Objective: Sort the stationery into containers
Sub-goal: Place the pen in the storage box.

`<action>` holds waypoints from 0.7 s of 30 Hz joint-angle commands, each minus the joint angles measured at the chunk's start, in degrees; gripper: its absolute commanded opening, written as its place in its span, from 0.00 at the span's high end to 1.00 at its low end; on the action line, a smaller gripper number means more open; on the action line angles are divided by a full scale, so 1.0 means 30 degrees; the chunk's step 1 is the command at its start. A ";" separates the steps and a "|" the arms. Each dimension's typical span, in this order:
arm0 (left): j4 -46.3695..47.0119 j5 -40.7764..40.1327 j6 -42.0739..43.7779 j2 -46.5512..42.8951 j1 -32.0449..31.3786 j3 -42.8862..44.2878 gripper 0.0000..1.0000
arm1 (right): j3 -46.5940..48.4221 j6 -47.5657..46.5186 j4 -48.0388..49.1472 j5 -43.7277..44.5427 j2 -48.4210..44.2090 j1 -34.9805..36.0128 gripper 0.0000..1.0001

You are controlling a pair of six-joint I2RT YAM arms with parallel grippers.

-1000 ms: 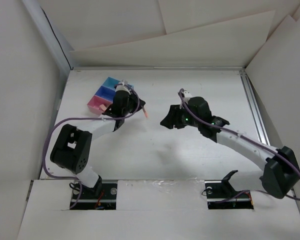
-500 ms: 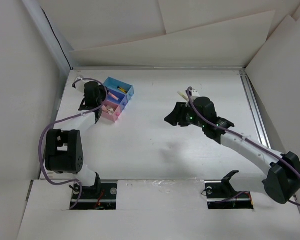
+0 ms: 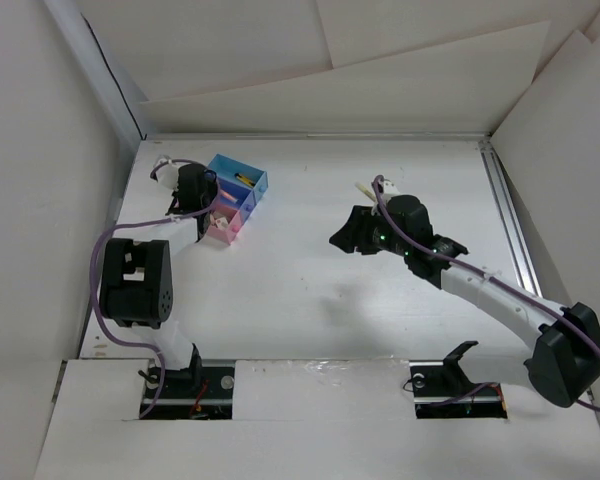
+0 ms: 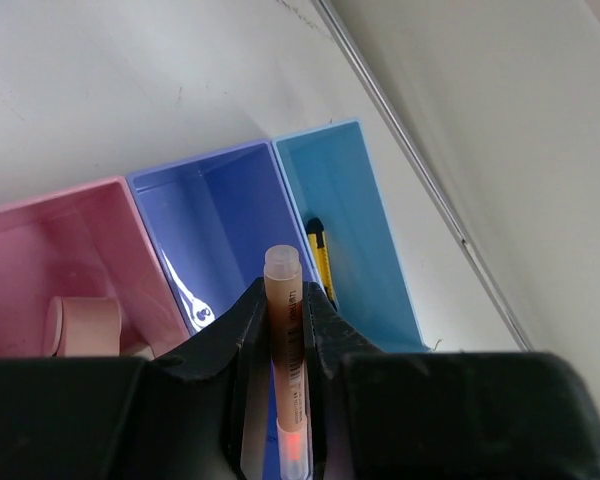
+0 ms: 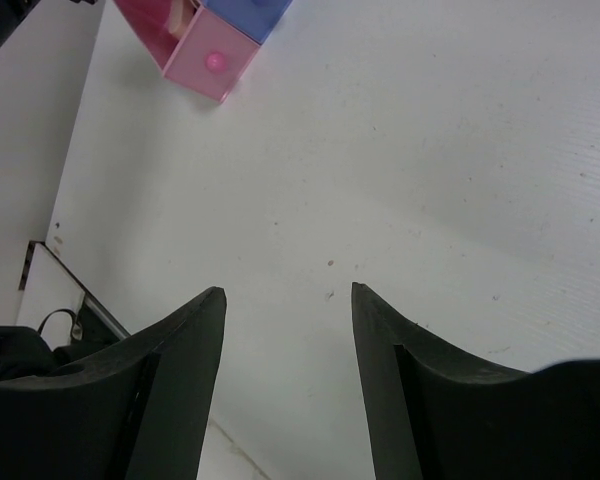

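My left gripper (image 4: 284,296) is shut on a slim pinkish-brown pen (image 4: 283,320) with a clear cap. It holds the pen above the containers, tip over the wall between the violet bin (image 4: 215,215) and the light-blue bin (image 4: 355,215). A yellow piece (image 4: 323,262) lies in the light-blue bin. A beige eraser-like block (image 4: 80,322) lies in the pink bin (image 4: 40,240). In the top view the left gripper (image 3: 206,193) hangs at the left side of the containers (image 3: 246,200). My right gripper (image 5: 288,292) is open and empty over bare table, also seen mid-table (image 3: 346,236).
The white table is walled by white boards at the left, back and right. A metal rail (image 4: 420,170) runs just beyond the light-blue bin. In the right wrist view the pink bin (image 5: 205,60) lies far off at the top left.
My left gripper swung with the pen from the right of the bins to their left side. The bins sit a little further right than before. The right arm shifted slightly right.
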 commanded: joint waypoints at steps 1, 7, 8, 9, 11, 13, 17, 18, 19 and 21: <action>0.1358 -0.0793 0.0052 0.0093 0.0010 0.0781 0.99 | 0.0016 0.0180 0.0845 0.0378 0.0054 -0.0031 0.41; 0.1564 -0.0998 0.0228 0.0647 0.0010 0.0957 0.86 | 0.0192 0.0180 0.0845 0.0759 0.0230 -0.0031 0.41; 0.1564 -0.0998 0.0228 0.0649 0.0010 0.0957 0.80 | 0.0192 0.0180 0.0845 0.0760 0.0230 -0.0031 0.41; 0.1564 -0.0998 0.0402 0.0852 0.0010 0.0957 0.78 | 0.0192 0.0180 0.0845 0.0760 0.0230 -0.0031 0.41; 0.1564 -0.0998 0.0404 0.0854 0.0010 0.1133 0.75 | 0.0192 0.0180 0.0845 0.0963 0.0433 -0.0236 0.41; 0.1330 -0.0998 0.0404 0.0854 0.0010 0.1307 0.68 | 0.0192 0.0180 0.0845 0.1168 0.0609 -0.0441 0.41; 0.1330 -0.0998 0.0404 0.0358 0.0010 0.1105 0.61 | 0.0192 0.0180 0.0845 0.1170 0.1253 -0.1144 0.53; 0.1330 -0.0998 0.0404 0.0095 0.0010 0.1103 0.61 | 0.0192 0.0354 0.0845 0.1170 0.1255 -0.1463 0.60; 0.1330 -0.0998 0.0404 -0.0632 0.0010 0.0842 0.61 | 0.0192 0.0356 0.0845 0.1345 0.1458 -0.1843 0.68; 0.1797 -0.0998 0.0579 -0.1631 -0.0456 0.0052 0.61 | 0.0368 0.0763 0.0845 0.1930 0.1460 -0.2255 0.94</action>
